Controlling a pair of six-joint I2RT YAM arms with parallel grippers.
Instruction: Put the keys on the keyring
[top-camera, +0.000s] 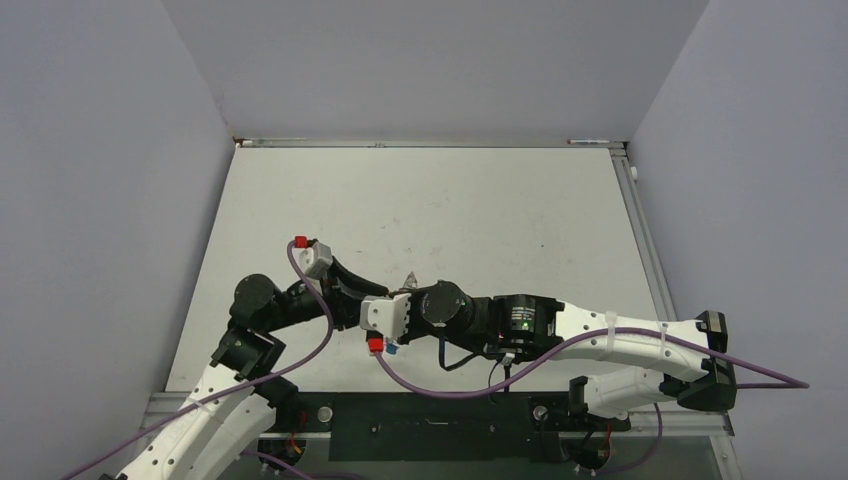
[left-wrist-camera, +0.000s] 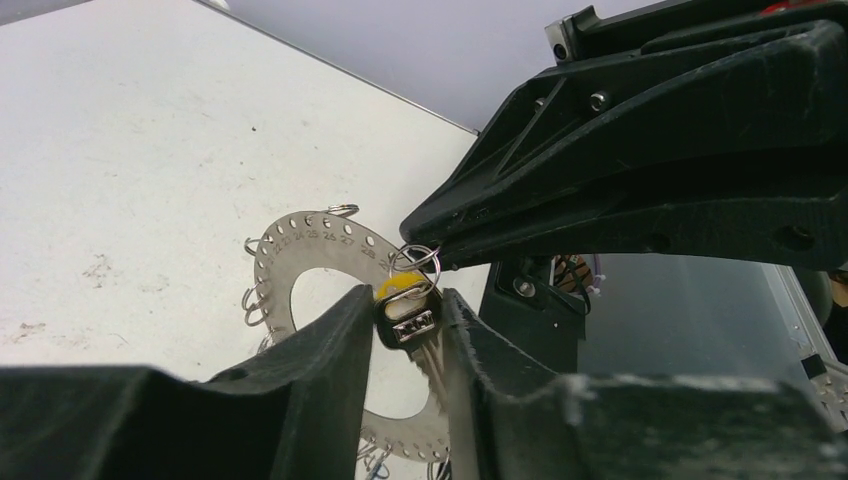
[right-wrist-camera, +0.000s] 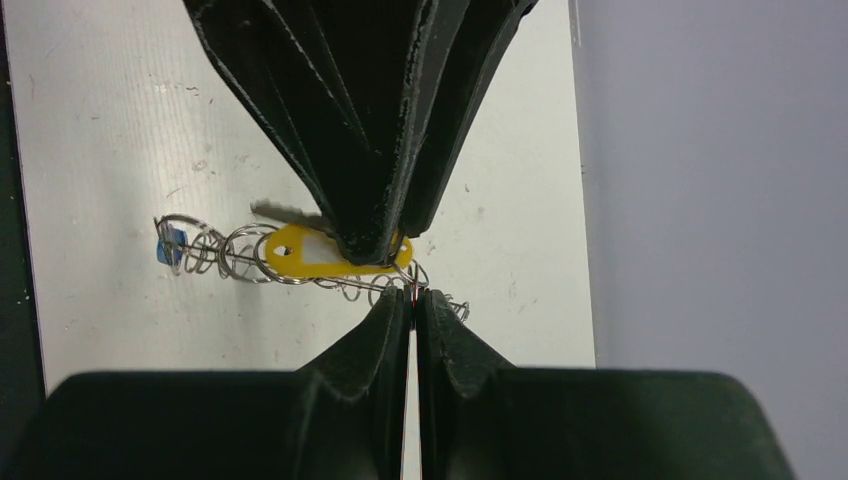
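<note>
- The left jaws are clamped on the yellow key (left-wrist-camera: 400, 288), up off the table (left-wrist-camera: 120, 150).
- The right jaws are squeezed tight on the keyring (left-wrist-camera: 418, 258), a small wire loop.
- The yellow key sits right beside the keyring.
- The keyring is at the edge of a round metal plate (left-wrist-camera: 300, 235) with holes.
- A blue key (right-wrist-camera: 170, 248) is at the plate's other end.

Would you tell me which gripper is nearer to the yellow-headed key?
Left. The left gripper clamps the yellow-headed key between its fingers; the right gripper pinches the wire ring just beside it.
</note>
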